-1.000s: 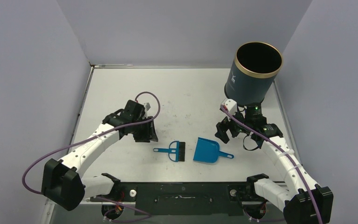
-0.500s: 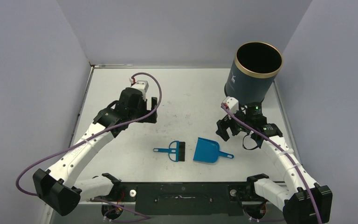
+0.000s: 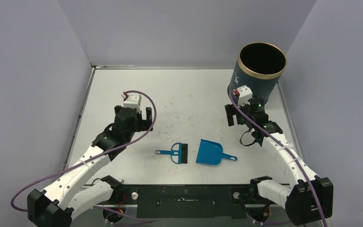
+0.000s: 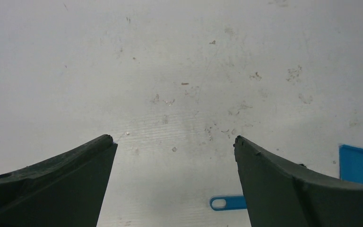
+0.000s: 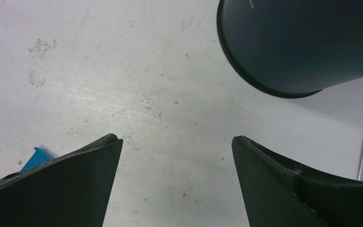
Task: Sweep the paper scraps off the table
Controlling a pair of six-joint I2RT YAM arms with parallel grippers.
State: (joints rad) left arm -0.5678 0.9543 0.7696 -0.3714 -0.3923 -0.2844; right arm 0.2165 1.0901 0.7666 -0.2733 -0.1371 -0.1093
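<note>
Hovering over the flat off-white table (image 3: 189,90) with its thin metal rim, the left gripper (image 4: 175,139) and the right gripper (image 5: 177,138) both hold their jaws spread wide and empty. A small blue plastic hand brush (image 3: 176,153) lies just left of a blue plastic dustpan (image 3: 209,152) towards the near edge. A dark cylindrical bin with a gold rim (image 3: 257,75) stands at the far right, near the right gripper.

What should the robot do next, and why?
Probably pull both arms home: no paper scraps show on the off-white table, the small blue hand brush and blue plastic dustpan lie untouched, and the left gripper and right gripper hang open, empty.
</note>
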